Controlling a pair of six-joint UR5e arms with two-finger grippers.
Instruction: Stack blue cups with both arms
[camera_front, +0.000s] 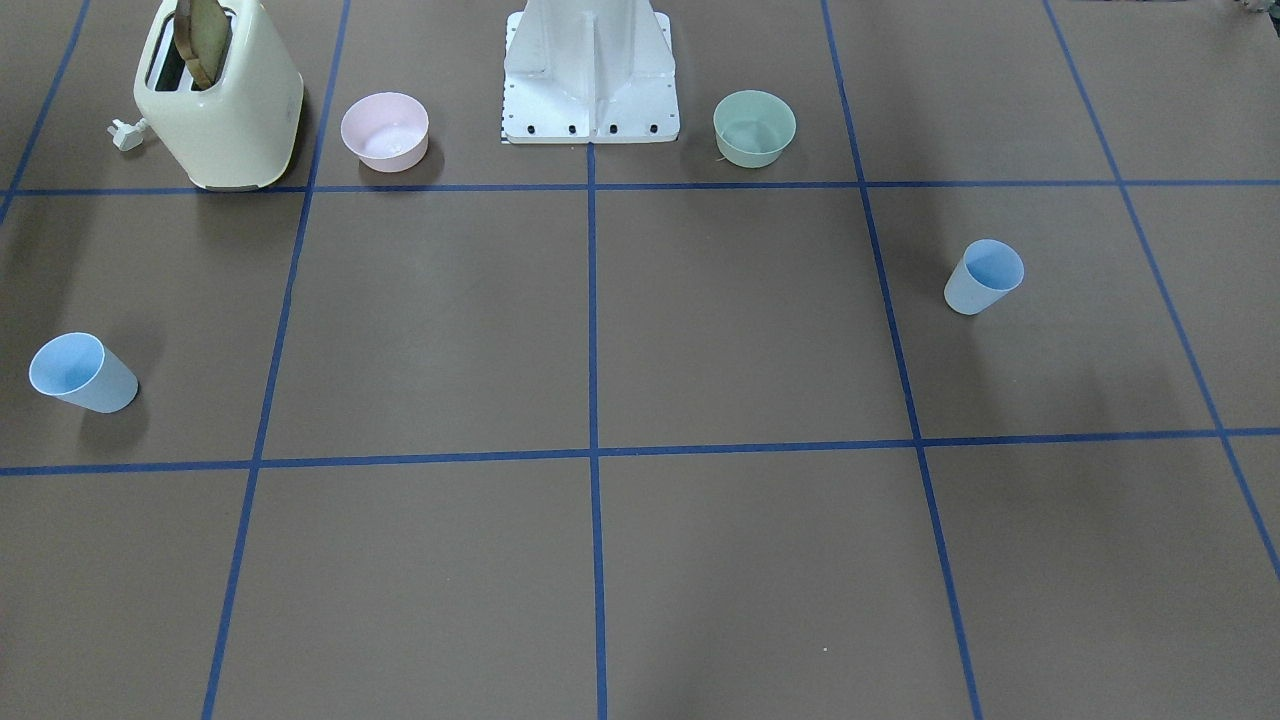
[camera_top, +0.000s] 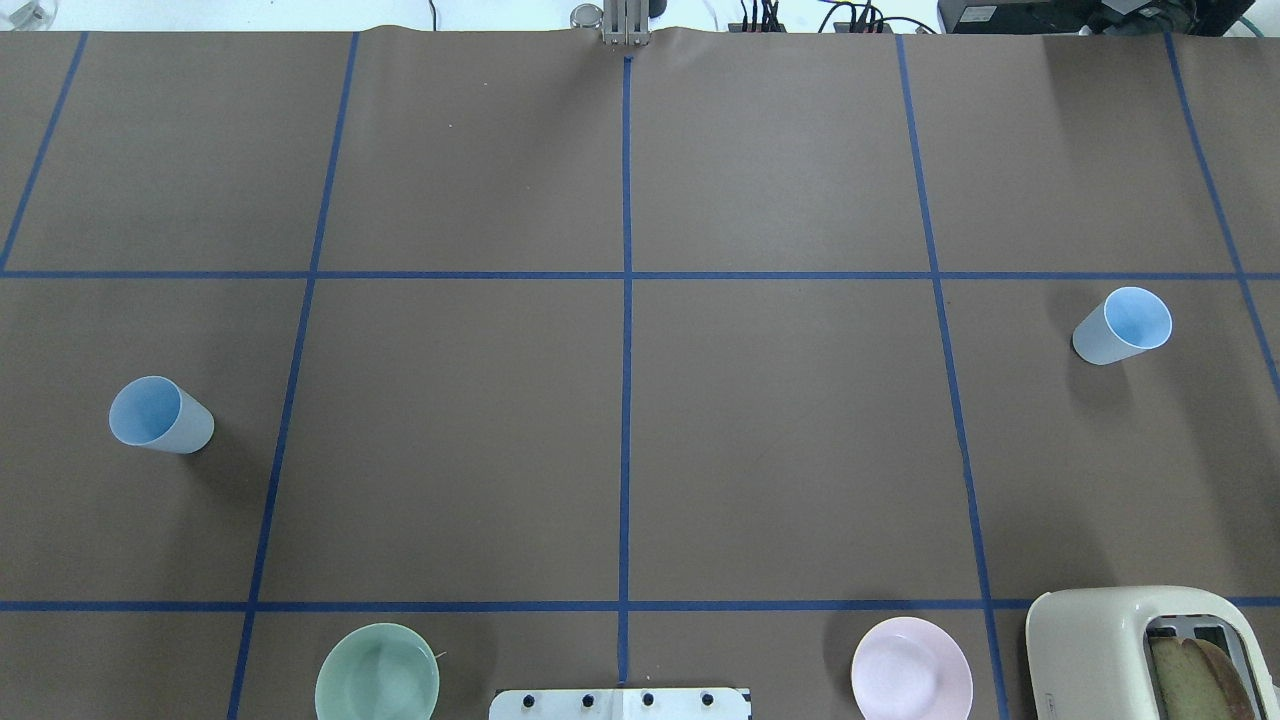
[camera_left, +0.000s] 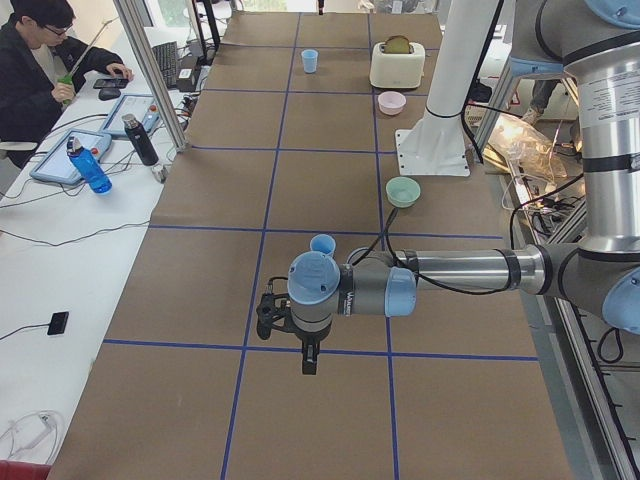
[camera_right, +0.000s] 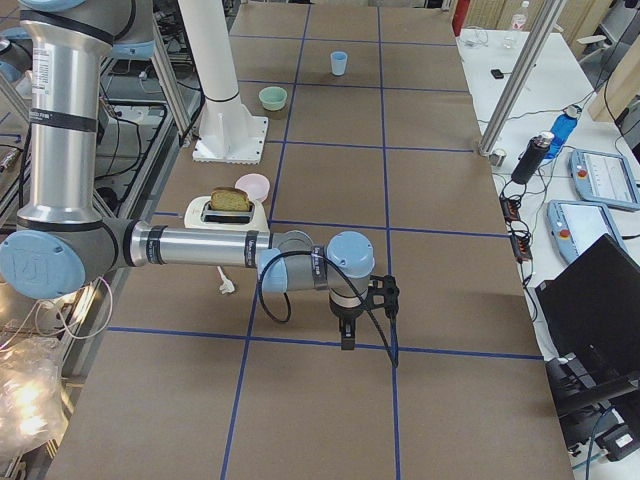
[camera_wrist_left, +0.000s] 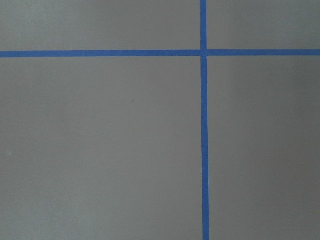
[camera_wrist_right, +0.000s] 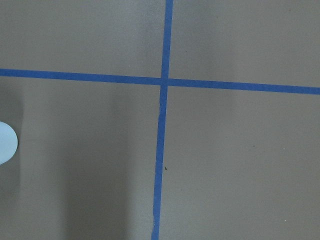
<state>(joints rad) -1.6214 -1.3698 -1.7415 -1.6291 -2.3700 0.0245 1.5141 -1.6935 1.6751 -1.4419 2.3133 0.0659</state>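
Observation:
Two pale-blue cups stand upright and far apart on the brown table. One cup (camera_top: 160, 416) is at the left of the overhead view and shows in the front view (camera_front: 984, 277) and the exterior left view (camera_left: 322, 245). The other cup (camera_top: 1122, 326) is at the right and shows in the front view (camera_front: 82, 373). My left gripper (camera_left: 308, 362) hangs high over the table near the first cup. My right gripper (camera_right: 345, 340) hangs high over its end. Both show only in the side views, so I cannot tell whether they are open or shut.
A green bowl (camera_top: 377, 673) and a pink bowl (camera_top: 911, 668) flank the white base post (camera_front: 590, 70). A cream toaster (camera_top: 1150, 650) holding toast stands at the robot's near right. Blue tape lines (camera_top: 626, 330) grid the table. An operator (camera_left: 40, 70) sits at a side desk.

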